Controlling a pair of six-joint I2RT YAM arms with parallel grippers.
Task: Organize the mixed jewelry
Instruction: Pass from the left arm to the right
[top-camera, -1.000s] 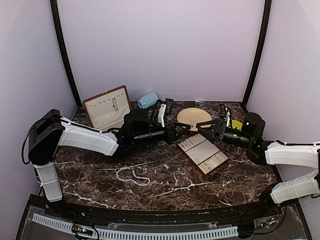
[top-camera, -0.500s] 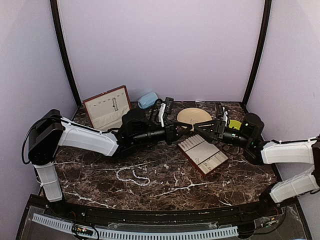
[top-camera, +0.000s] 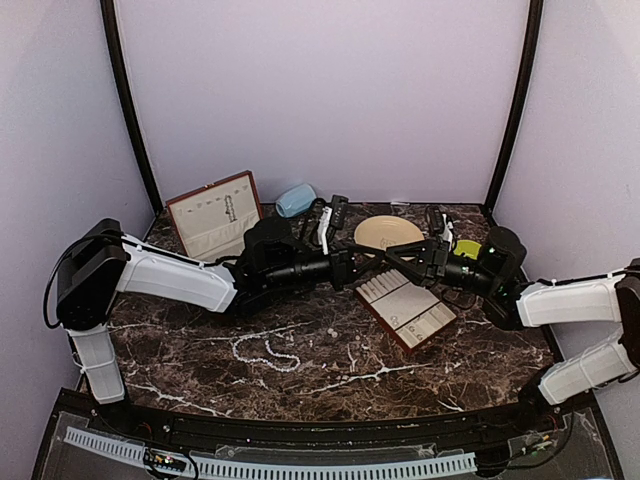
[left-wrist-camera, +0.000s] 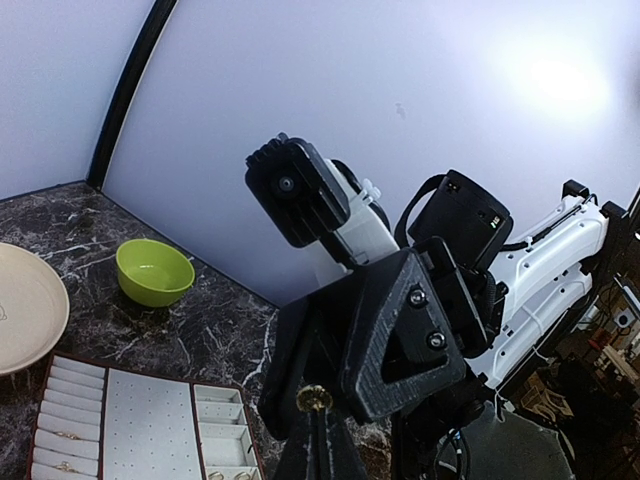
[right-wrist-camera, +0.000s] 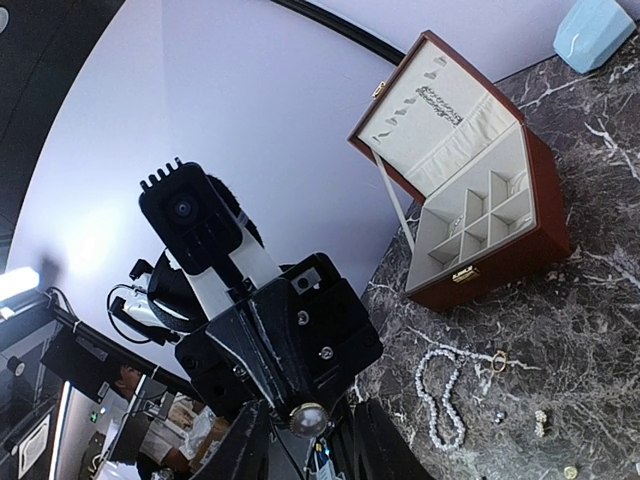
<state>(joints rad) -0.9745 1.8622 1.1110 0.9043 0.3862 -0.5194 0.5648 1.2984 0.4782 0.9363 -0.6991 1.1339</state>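
One trinket (left-wrist-camera: 314, 399) pinched in left hand (left-wrist-camera: 314, 422); right hand (right-wrist-camera: 310, 445) half-open; tray (left-wrist-camera: 130, 415) holds rings (left-wrist-camera: 62, 435).

Two arms (top-camera: 175, 278) (top-camera: 570, 300), one pearl strand (top-camera: 265, 352), one box (top-camera: 215, 215), one slotted tray (top-camera: 410, 308), one plate (top-camera: 385, 232), one green bowl (left-wrist-camera: 155, 272).

Top camera looks down from behind; wrist cameras face each other, close, over the table (top-camera: 330, 372).

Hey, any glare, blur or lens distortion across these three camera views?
Left wrist: glare blooms on the wall, and the corner post bows. Right wrist: heavy tilt, bright glow at left edge, open box sharp. Top external: even light, no glare.
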